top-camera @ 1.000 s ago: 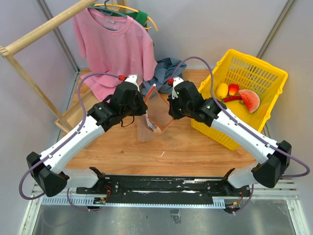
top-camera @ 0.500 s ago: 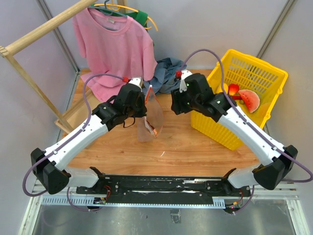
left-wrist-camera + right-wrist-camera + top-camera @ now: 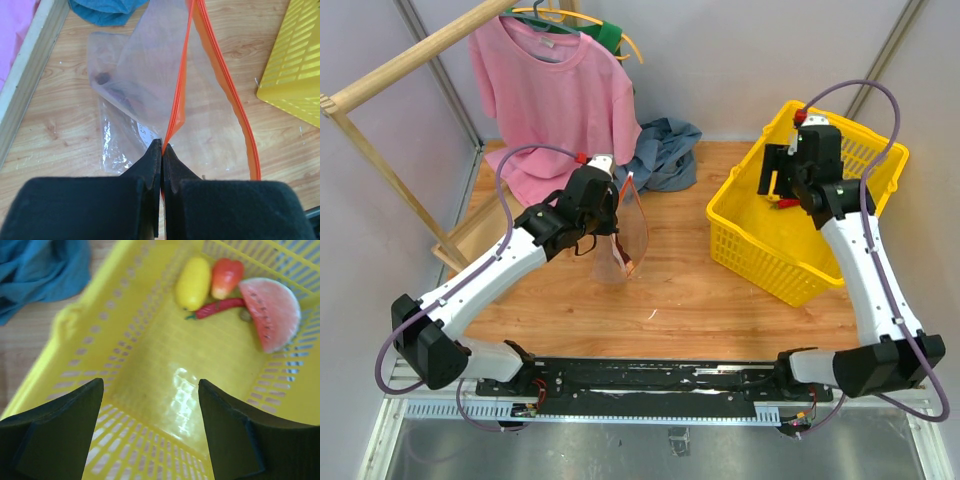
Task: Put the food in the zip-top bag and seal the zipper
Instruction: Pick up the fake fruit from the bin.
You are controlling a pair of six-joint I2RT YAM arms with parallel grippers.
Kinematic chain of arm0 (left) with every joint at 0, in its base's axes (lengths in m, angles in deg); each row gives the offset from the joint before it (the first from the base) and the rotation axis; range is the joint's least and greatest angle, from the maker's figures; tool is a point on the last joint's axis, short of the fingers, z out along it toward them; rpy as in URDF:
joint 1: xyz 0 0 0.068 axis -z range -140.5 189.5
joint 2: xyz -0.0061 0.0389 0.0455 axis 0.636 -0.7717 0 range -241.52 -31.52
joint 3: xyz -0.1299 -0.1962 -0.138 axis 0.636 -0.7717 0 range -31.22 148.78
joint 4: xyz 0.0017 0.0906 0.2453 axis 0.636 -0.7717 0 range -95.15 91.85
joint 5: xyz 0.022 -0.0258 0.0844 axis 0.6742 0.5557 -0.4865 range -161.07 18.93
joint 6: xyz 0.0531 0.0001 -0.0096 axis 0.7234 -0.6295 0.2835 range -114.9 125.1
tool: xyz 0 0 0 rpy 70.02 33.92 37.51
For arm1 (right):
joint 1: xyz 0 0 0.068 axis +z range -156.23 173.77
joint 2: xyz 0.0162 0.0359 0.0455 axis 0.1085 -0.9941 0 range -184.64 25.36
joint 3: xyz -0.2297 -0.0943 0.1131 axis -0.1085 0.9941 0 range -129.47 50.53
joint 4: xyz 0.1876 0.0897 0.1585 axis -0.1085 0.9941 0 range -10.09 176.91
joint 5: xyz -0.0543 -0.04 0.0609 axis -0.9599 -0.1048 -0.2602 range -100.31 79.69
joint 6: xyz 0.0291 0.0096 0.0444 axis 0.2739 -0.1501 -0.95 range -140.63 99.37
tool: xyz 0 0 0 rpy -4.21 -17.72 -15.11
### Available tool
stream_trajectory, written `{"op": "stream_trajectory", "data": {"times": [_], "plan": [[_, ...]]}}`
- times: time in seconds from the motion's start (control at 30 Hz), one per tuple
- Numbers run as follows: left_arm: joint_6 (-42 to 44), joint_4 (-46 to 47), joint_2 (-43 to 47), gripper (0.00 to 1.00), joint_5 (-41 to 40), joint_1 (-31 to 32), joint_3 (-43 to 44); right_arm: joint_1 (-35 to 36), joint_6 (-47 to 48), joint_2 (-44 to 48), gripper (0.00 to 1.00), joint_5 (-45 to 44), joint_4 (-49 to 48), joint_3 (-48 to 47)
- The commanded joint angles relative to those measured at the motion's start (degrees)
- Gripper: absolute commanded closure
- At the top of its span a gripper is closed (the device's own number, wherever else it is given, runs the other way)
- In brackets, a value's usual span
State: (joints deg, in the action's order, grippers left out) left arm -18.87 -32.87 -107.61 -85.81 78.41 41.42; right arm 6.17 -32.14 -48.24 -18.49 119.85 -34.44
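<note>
The table (image 3: 700, 290) carries two task areas, well apart: the basket (image 3: 750, 245) at the right and the bag (image 3: 625, 235) left of centre.

The big change is at the right arm. A second ago it was at the bag's mouth, opposite the left arm, jaws closed. Now it is over the basket, and the right gripper (image 3: 150, 385) has spread wide with nothing between its fingers. It appears to have finished helping spread the bag and gone to fetch food.

The left gripper (image 3: 161, 147) has not let go. Its jaws are pinched tight on the bag's top edge, holding it up off the table, so the bag now depends on that one grip.

The bag is clear and crinkly, its lower part resting crumpled on the wood. Its mouth gapes, which suits dropping food in, though with one side free it may sag shut.

The food is still in the basket's far corner. The watermelon (image 3: 272, 310) is the largest, then the yellow fruit (image 3: 193, 282) and the red pepper (image 3: 226, 276) touching it. The thin chili (image 3: 220, 307) lies below them, reaching the watermelon. Nothing seems to sit inside the bag yet. So the filling looks not yet begun.

The zipper (image 3: 180, 95) is an orange strip that splits from the pinch into a wide loop, plainly unsealed. I cannot see its slider.
</note>
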Motion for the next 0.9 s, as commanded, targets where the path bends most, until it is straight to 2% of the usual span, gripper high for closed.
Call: {"op": "stream_trajectory", "data": {"times": [0.0,0.17,0.33,0.43,0.6,0.87], "plan": [[2.0,2.7,-0.1,1.0,0.4,-0.5,1.0,-7.0,-0.8,-3.1,0.21,-2.0,-3.4,2.3],[2.6,3.3,0.2,1.0,1.7,-0.7,0.1,-13.1,1.7,-10.8,0.14,-4.9,-5.3,0.5],[2.7,3.9,0.4,1.0,4.0,-1.4,-0.5,-18.5,3.7,-17.9,0.1,3.3,-11.7,2.1],[2.8,4.1,0.5,1.0,5.0,-1.6,-0.7,-21.3,4.2,-21.6,0.1,3.8,-13.0,1.0],[3.0,4.5,0.9,1.0,5.3,-1.8,-1.0,-22.6,11.8,-27.1,0.01,-3.6,-16.9,-0.6],[3.2,4.7,1.2,1.0,6.5,-2.0,-1.6,-24.8,18.4,-36.2,0.02,-9.7,-22.7,-3.1]]}}
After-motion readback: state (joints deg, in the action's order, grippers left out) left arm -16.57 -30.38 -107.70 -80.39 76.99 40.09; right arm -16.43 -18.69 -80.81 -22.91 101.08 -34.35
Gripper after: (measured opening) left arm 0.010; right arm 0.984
